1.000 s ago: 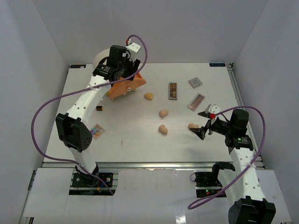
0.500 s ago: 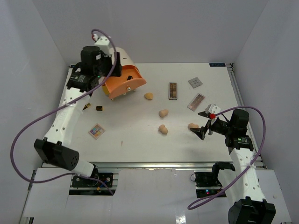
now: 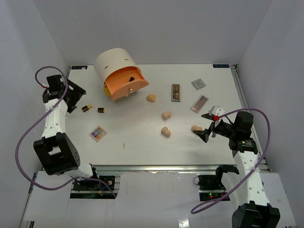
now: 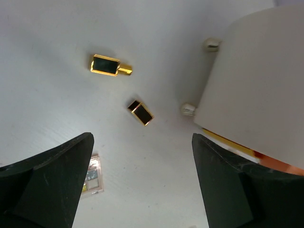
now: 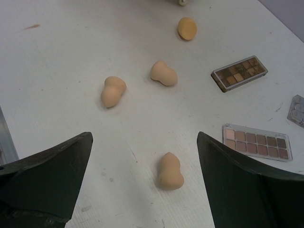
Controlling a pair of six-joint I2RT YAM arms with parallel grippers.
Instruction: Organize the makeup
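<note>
Four tan sponges lie mid-table: one (image 3: 151,98) near the drawer, two (image 3: 166,115) (image 3: 165,131) in the middle, and one (image 3: 196,128) just ahead of my open right gripper (image 3: 205,127), also seen as the nearest sponge (image 5: 170,171) between its jaws. A brown palette (image 3: 175,92), a grey palette (image 3: 198,83) and a pink palette (image 3: 199,103) lie at the right. Two dark gold-edged pieces (image 4: 111,65) (image 4: 140,112) and a small palette (image 3: 98,133) lie at the left. My left gripper (image 3: 75,99) hovers open and empty beside them.
The round cream drawer unit (image 3: 116,64) stands at the back left, its orange drawer (image 3: 127,86) pulled open with a small dark item inside. White walls enclose the table on three sides. The cream unit's side (image 4: 256,85) fills the right of the left wrist view.
My left arm has swung away from the drawer unit to the table's left edge and its jaws have opened wide. The right arm has not moved.
</note>
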